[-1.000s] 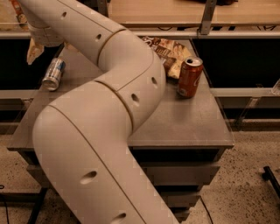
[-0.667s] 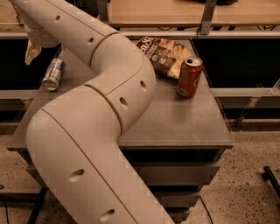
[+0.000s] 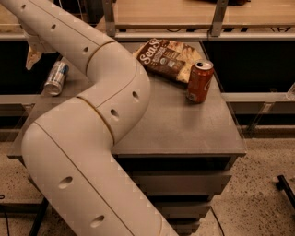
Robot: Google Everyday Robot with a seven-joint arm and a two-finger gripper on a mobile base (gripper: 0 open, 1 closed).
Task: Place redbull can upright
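The redbull can point(image 3: 56, 77), slim and silver with blue panels, lies on its side near the left edge of the grey table point(image 3: 184, 124). My gripper point(image 3: 33, 56) hangs at the far upper left, just above and left of the can and apart from it. The large cream arm point(image 3: 106, 106) sweeps from the bottom of the view up to the gripper and hides much of the table's left half.
An orange-red soda can point(image 3: 199, 81) stands upright on the right side of the table. A brown chip bag point(image 3: 168, 57) lies flat at the back centre. A wooden shelf with metal posts point(image 3: 161, 14) runs behind the table. The floor lies below on the right.
The arm's elbow has swung to the left, uncovering more of the chip bag. The redbull can lies where it was.
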